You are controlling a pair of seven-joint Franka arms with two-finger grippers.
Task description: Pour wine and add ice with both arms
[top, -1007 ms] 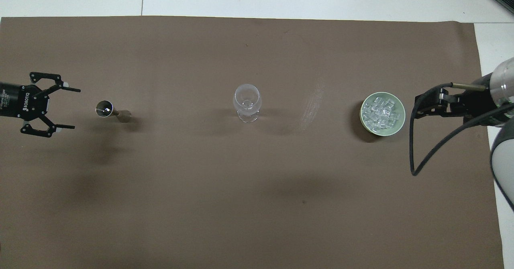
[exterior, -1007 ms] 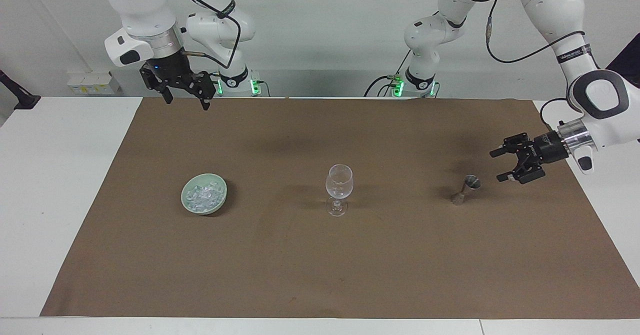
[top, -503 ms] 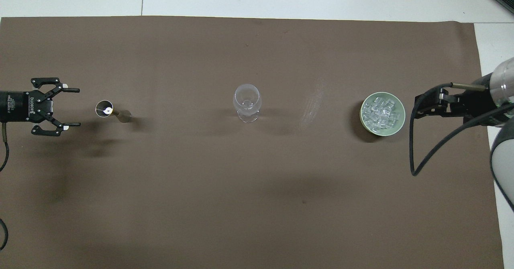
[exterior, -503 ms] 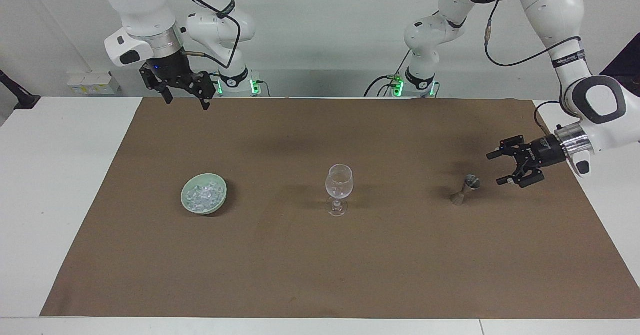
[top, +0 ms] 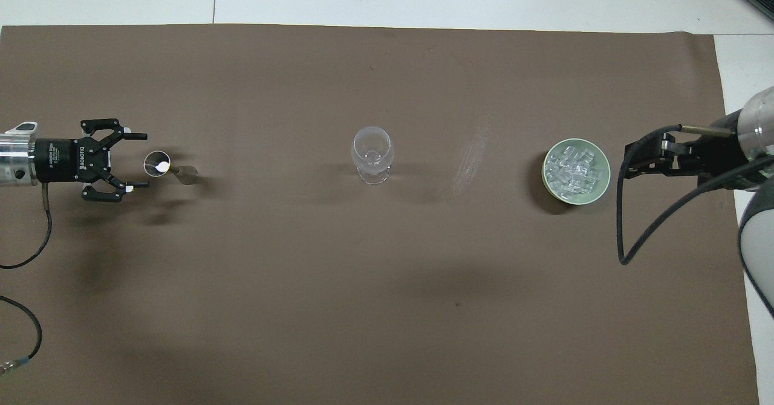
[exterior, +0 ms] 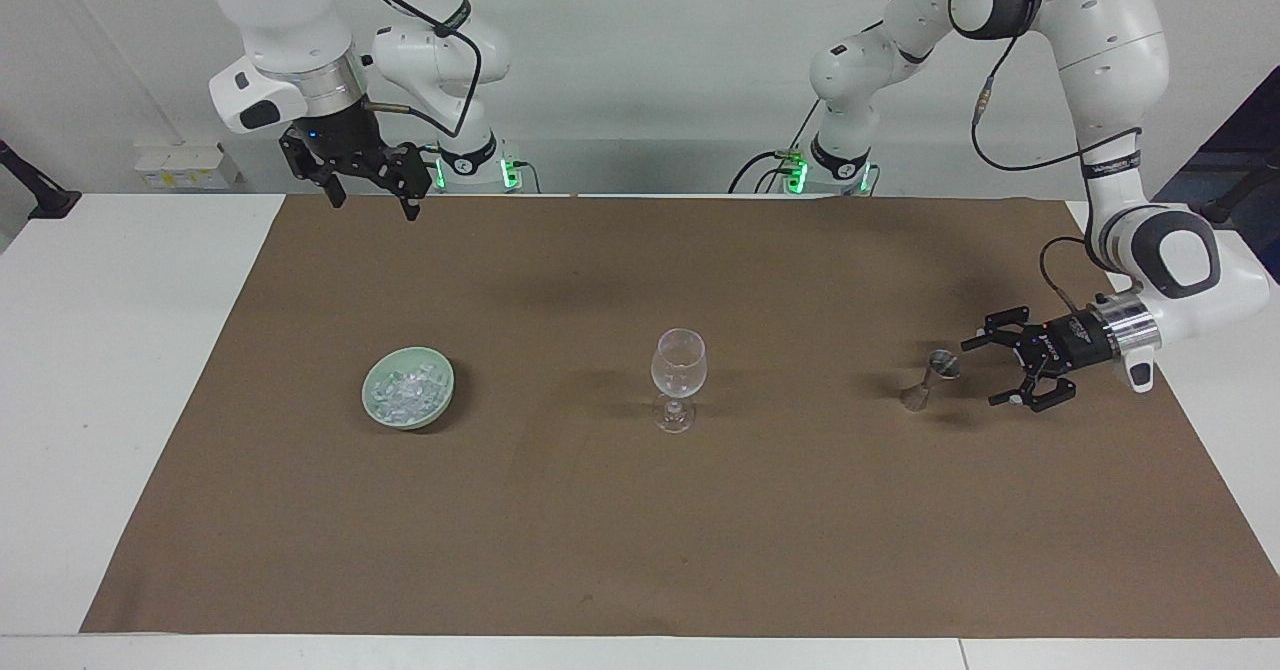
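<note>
A clear wine glass [exterior: 678, 370] stands upright mid-mat; it also shows in the overhead view [top: 372, 151]. The ice [exterior: 405, 390] lies as small clear chunks in a pale green bowl [exterior: 440, 400] toward the right arm's end, with the ice [top: 574, 168] and the bowl [top: 576, 199] also seen from overhead. A small metal jigger [exterior: 930, 378] stands toward the left arm's end, and also shows from overhead [top: 172, 169]. My left gripper [exterior: 982, 373] is open, low and level, its fingertips just reaching the jigger's cup without touching it; it also appears from overhead [top: 143, 159]. My right gripper [exterior: 375, 205] waits open, raised high.
A brown mat [exterior: 640, 530] covers most of the white table [exterior: 120, 370]. The right arm's black cable [top: 635, 236] hangs over the mat beside the bowl. The left arm's cable [top: 36, 254] loops over the mat's edge.
My left gripper has come down and moved toward the jigger, from well beside it to its cup. The right arm, glass, bowl and jigger have not moved.
</note>
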